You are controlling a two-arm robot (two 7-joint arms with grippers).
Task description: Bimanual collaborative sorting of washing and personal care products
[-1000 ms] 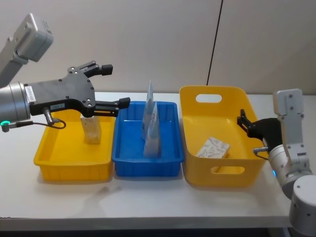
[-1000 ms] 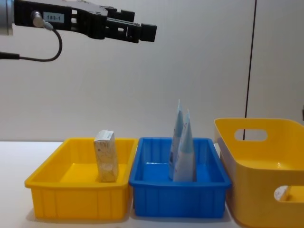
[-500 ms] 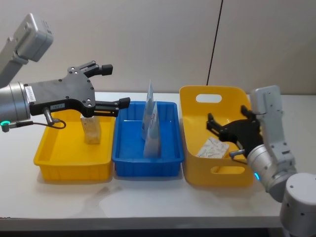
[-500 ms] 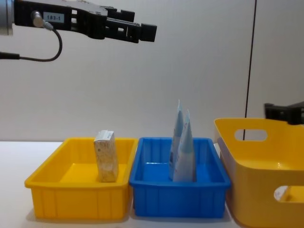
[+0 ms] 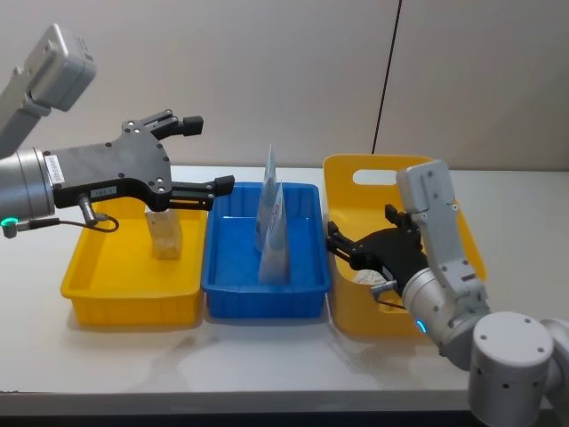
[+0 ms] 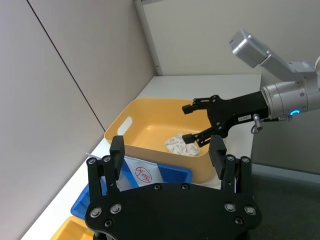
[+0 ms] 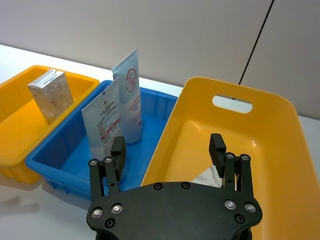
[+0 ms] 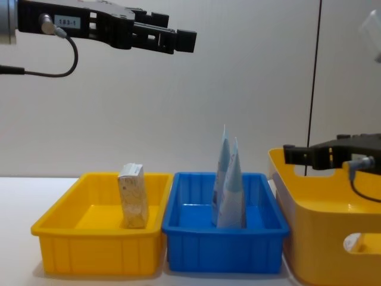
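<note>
— Down on the floor of the basket (image 5: 391, 160) lies the white marbled box (image 6: 176, 145). The right gripper (image 6: 187, 123) hovers over it, jaws wide, empty.
— Light, stiff, likely slick. Pinch it across its narrow width.
— Left gripper (image 5: 209, 154)?
— High, well left of the basket, spread, holding nothing.
— Writing?
— Tubes (image 5: 271, 227) beside the basket carry red print, unreadable. The left gripper's tag (image 8: 66, 22) reads "183-1".
</note>
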